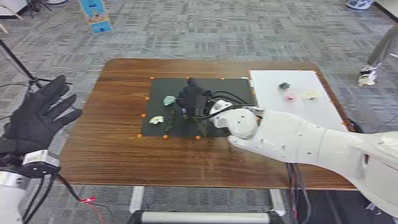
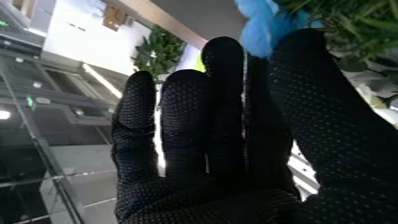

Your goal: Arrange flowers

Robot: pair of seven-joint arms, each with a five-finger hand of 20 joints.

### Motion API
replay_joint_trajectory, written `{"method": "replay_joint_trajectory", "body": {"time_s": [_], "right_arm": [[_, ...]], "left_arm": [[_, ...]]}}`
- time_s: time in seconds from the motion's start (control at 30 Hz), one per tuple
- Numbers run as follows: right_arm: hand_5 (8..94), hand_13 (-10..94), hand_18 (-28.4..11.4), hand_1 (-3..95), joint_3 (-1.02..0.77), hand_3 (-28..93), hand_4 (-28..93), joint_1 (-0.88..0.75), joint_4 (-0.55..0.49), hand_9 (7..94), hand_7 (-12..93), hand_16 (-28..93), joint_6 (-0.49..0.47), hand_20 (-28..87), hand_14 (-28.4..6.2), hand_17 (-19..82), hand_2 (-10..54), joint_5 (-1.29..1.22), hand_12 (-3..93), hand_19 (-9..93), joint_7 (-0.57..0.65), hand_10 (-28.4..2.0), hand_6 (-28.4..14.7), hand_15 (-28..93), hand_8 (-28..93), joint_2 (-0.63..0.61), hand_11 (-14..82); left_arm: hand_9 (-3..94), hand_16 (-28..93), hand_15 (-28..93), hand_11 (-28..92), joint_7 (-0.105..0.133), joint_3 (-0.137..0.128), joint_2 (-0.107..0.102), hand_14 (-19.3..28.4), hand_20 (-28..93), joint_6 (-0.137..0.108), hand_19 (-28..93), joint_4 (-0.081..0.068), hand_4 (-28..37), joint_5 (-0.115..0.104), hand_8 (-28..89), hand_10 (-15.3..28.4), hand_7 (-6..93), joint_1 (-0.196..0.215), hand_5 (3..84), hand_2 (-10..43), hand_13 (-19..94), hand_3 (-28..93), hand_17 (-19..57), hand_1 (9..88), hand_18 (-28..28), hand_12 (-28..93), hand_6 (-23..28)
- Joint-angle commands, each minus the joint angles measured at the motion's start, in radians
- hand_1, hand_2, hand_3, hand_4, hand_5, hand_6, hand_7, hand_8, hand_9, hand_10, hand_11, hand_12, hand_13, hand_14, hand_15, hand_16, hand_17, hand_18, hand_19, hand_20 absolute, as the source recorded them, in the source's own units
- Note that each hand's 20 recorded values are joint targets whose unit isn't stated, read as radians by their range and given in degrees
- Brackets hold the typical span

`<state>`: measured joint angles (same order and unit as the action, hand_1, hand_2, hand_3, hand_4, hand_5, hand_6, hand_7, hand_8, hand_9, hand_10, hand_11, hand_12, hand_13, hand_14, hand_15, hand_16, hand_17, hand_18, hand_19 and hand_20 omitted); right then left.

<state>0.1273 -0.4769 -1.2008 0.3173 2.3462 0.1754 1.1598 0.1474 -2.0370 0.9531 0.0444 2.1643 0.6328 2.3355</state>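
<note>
Over the table's left edge, the robot's left hand point(image 1: 40, 112) is hanging with its fingers spread apart and straight, while the right hand point(image 1: 190, 95) is hovering over the black mat point(image 1: 160, 131), near blue petals point(image 2: 259, 22) and green foliage point(image 2: 366, 22), though I can't tell whether it's gripping anything. A pale green flower point(image 1: 169, 100) and a white one point(image 1: 156, 120) are lying on the mat; pink point(image 1: 290, 97) and cream point(image 1: 311, 94) blooms are sitting on the white sheet point(image 1: 311, 112).
</note>
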Motion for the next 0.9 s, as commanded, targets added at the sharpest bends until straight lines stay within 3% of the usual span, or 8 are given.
{"method": "replay_joint_trajectory", "body": {"time_s": [0.03, 0.5, 0.77, 0.83, 0.9], "right_arm": [[61.8, 52, -16.3, 42.9, -0.012, 75, -28, 0.015, -0.012, 61.2, 43, 42, -0.027, 51, -7.7, 22, -9.5, 0.021, 53.1, 69, 0.002, -7.3, 5.7, 75, -7, -0.007, 39.5], [60.5, 50, -16.6, 37.3, -0.069, 80, -28, 0.042, -0.060, 56.9, 37, 42, -0.050, 51, -8.1, 21, -9.5, 0.029, 42.9, 69, 0.000, -8.9, 5.3, 76, -7, -0.032, 48.7], [59.7, 49, -16.8, 35.6, -0.181, 83, -28, 0.036, -0.216, 55.7, 35, 42, -0.165, 51, -8.4, 20, -9.5, -0.017, 39.4, 69, -0.019, -9.3, 5.3, 76, -14, -0.151, 50.4], [59.5, 49, -16.8, 34.8, -0.225, 83, -28, 0.013, -0.274, 55.5, 35, 42, -0.192, 51, -8.4, 20, -9.5, -0.040, 38.6, 69, -0.003, -9.4, 5.3, 76, -17, -0.204, 50.7], [59.0, 49, -17.1, 34.2, -0.289, 83, -28, -0.026, -0.268, 55.4, 35, 42, -0.178, 51, -8.5, 19, -9.5, -0.012, 38.3, 69, -0.022, -9.4, 5.2, 76, -18, -0.232, 50.8]], "left_arm": [[16.5, 5, 8, 9, -0.004, -0.005, 0.004, 12.9, 6, 0.007, 36, 0.007, -28.3, 0.003, -9, 8.3, 14.6, 0.004, 22.3, -9.0, 13, 50, -12.7, 30.2, 21.1, 18, 1.6], [16.5, 4, 9, 9, 0.001, -0.010, 0.008, 12.9, 6, -0.001, 37, 0.011, -28.3, 0.002, -9, 8.4, 14.8, 0.017, 22.4, -8.9, 13, 50, -12.7, 30.3, 21.2, 18, 1.7], [16.5, 4, 9, 9, 0.010, -0.013, 0.017, 13.0, 6, -0.007, 37, 0.018, -28.3, 0.002, -9, 8.4, 14.9, 0.036, 22.5, -8.8, 13, 51, -12.7, 30.1, 21.2, 18, 1.7], [16.5, 4, 9, 9, 0.014, -0.024, 0.029, 13.0, 6, 0.004, 37, 0.027, -28.3, 0.003, -9, 8.4, 15.0, 0.052, 22.5, -8.7, 13, 50, -12.7, 30.5, 21.2, 18, 1.7], [16.5, 4, 9, 9, 0.011, -0.022, 0.033, 13.0, 6, 0.005, 37, 0.023, -28.3, 0.005, -9, 8.4, 15.0, 0.047, 22.5, -8.8, 13, 51, -12.7, 30.2, 21.2, 18, 1.7]]}}
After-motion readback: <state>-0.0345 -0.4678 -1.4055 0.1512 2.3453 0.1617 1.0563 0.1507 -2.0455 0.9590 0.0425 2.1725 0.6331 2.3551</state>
